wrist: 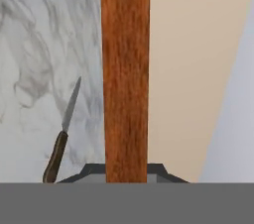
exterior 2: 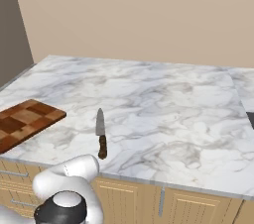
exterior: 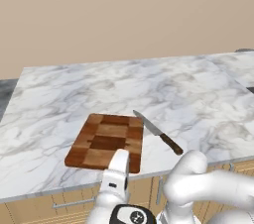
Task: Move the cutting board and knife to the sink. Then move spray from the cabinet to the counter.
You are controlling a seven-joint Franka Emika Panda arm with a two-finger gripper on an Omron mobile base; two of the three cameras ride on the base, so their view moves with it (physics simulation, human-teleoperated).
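White marble veined with grey is making up the top of the desk (exterior: 163, 84), which is sitting over light wood drawer fronts with metal handles. The rectangular wooden cutting board (exterior: 106, 141), checkered in light and dark brown blocks, is being held in the air above the front part of the desk, and in the left base view the white arm's hand is reaching over the board's near edge. In the hand view the board's edge is showing as a reddish-brown wooden band running up from between the two dark tips, so the jaws (wrist: 126, 171) are pinching narrowly on the cutting board. The kitchen knife (exterior: 158, 133), with its long pointed silver blade and dark brown wooden handle, is lying flat on the marble just beside the board on its right, handle toward the front edge, apart from the board. A plain beige wall is rising behind the desk. Nothing is standing between the board and the knife.
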